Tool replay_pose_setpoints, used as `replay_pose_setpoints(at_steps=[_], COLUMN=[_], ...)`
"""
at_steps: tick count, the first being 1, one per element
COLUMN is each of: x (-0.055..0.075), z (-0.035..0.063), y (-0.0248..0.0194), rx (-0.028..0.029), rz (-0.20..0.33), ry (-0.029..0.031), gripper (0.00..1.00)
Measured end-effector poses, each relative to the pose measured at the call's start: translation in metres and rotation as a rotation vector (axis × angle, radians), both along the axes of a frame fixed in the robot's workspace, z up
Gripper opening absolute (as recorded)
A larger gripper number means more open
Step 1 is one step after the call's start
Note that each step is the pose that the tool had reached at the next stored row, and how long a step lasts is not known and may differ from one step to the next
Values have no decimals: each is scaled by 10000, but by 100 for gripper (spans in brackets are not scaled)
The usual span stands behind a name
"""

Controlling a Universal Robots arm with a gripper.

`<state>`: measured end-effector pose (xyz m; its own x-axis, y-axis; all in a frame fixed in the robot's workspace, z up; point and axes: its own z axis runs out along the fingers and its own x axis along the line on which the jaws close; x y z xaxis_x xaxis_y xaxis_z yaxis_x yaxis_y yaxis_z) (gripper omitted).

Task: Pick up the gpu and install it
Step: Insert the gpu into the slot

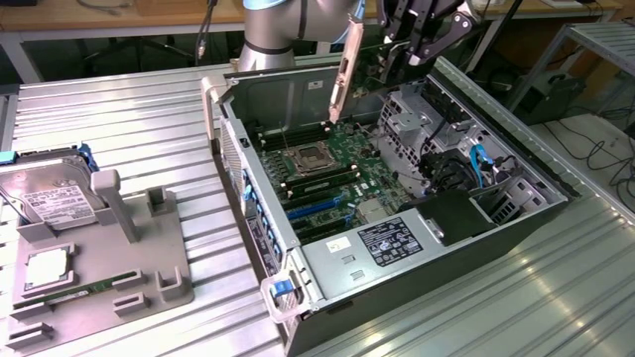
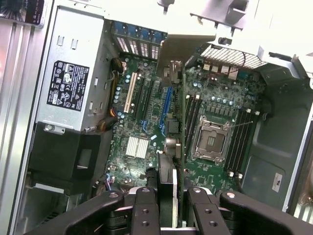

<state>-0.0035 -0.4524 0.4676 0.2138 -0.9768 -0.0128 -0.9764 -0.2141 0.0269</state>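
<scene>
My fingers (image 2: 146, 205) sit nearest the wrist lens, clamped on the gpu (image 2: 166, 188), seen edge-on between them, hanging over the motherboard (image 2: 146, 122).

Exterior view, left to right: hard drive (image 1: 55, 197) and memory stick (image 1: 74, 288) parked in the grey fixture tray (image 1: 149, 260), well apart from the work. Then the open PC case (image 1: 397, 216), CPU socket (image 1: 309, 158) bare, blue expansion slots (image 1: 323, 208) free. The gpu (image 1: 349, 71) hangs above the case's far end, tan bracket strip running downward, gripper (image 1: 421, 30) holding it from above.

My read: card is picked, not yet seated. Doing this well means keeping the card edge parallel to the slot, with the bracket end toward the case's rear wall (image 1: 243, 167). Descend straight, no twist; a tilted card would catch on the slot lip. Power supply (image 1: 382, 245) sits near the slots at the case's near end, so I'd watch clearance there.
</scene>
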Motion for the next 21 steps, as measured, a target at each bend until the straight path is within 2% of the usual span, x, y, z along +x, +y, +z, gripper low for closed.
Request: replay_pose_setpoints(at_steps=[5, 6, 9, 21], x=[-1, -1, -1, -24], z=[-59, -132, -251, -453], y=[2, 2, 11, 11], rx=[-1, -24, -31, -19], rz=[-221, -236, -321, -324], ry=[-22, -63, -63, -84], gripper=[28, 28, 28, 28])
